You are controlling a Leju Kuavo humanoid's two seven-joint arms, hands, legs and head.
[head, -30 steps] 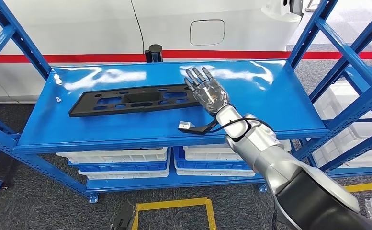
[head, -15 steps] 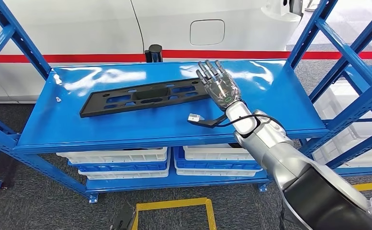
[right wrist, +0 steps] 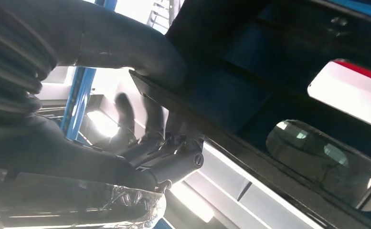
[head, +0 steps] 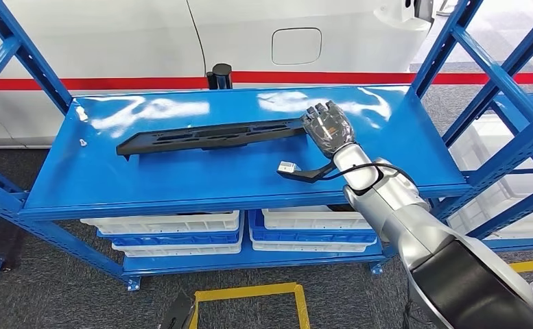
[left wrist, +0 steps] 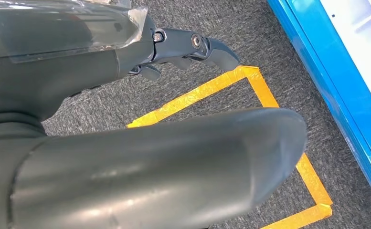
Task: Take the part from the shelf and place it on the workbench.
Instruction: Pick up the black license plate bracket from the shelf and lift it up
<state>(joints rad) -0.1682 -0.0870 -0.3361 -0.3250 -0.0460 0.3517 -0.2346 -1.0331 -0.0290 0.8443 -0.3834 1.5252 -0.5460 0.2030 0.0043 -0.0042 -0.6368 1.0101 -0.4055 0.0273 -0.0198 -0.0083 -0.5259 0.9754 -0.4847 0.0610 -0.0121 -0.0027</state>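
Right hand [head: 328, 127] grips the long black part [head: 208, 135] by its right end, tilted on edge mid-shelf [head: 181, 188]; looks stiff, light plastic, though single-end hold probably levers, so regrip nearer middle; left hand holds nothing visible.

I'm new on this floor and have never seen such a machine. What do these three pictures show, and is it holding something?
This is a humanoid robot with two silver arms. The wide picture looks down from its head at a blue shelf. The right robot hand grips one end of a long black part, tilting it up on edge. The dark picture comes from that wrist, close behind the fingers on the part. The third comes from the left wrist, hanging over grey floor with yellow tape; its robot hand holds nothing visible.
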